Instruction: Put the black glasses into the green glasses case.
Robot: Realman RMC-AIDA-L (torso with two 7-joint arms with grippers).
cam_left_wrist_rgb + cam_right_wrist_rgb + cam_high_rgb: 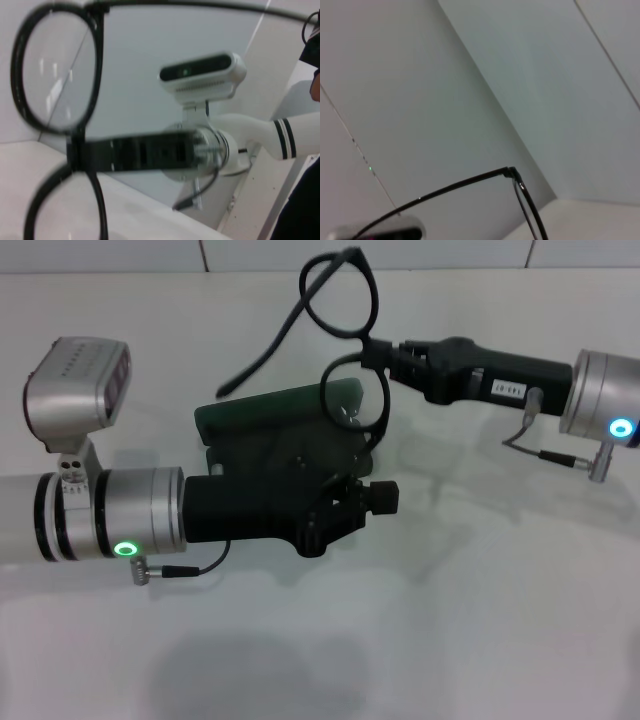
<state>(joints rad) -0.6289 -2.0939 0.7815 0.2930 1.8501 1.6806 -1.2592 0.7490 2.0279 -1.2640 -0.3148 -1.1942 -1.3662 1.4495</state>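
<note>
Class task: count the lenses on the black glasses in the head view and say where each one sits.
2. On the black glasses, one lens is raised toward the wall; the other hangs over the green glasses case. The right gripper pinches the bridge between them.

**Bright, even light over the table, soft focus up close**

Head view: bright, flat light on the white table [480, 640], with a slight green-grey cast. Soft, faint shadows lie on it just beside the green glasses case [280, 425] and under the right gripper [378, 355]. Ring lamps glow on both wrists, green on the left and blue on the right.

Left wrist view: the black glasses [55, 70] sit very near the lens and blur; small streaks of glare show in the lens. The right gripper [80, 152] behind them smears too.

Right wrist view: pale walls, evenly lit, no hard shadow.
</note>
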